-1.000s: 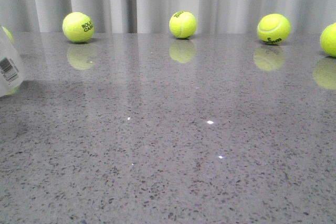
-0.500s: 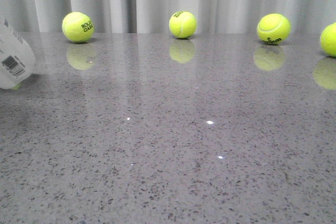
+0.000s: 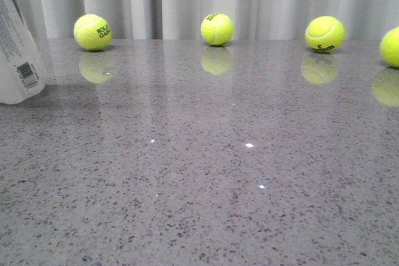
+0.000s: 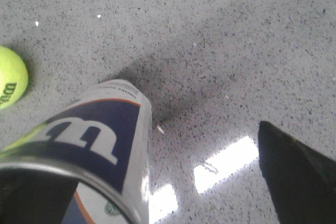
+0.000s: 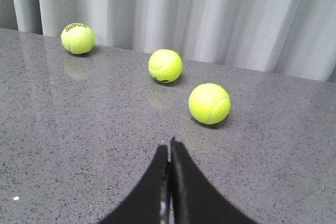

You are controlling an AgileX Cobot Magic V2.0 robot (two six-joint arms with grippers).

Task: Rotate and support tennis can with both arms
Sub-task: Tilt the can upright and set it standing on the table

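The tennis can (image 3: 19,51) stands nearly upright, a little tilted, at the far left of the counter (image 3: 218,172). The left tool (image 4: 294,177) spreads around it, probably to steady it. The right tool (image 5: 169,182) is pressed together, well apart.

Ahead of me the surface (image 3: 249,172) lies open across its middle and near part. Tennis balls (image 3: 217,29) line the far edge; the tennis can (image 3: 19,70) blocks my far left.
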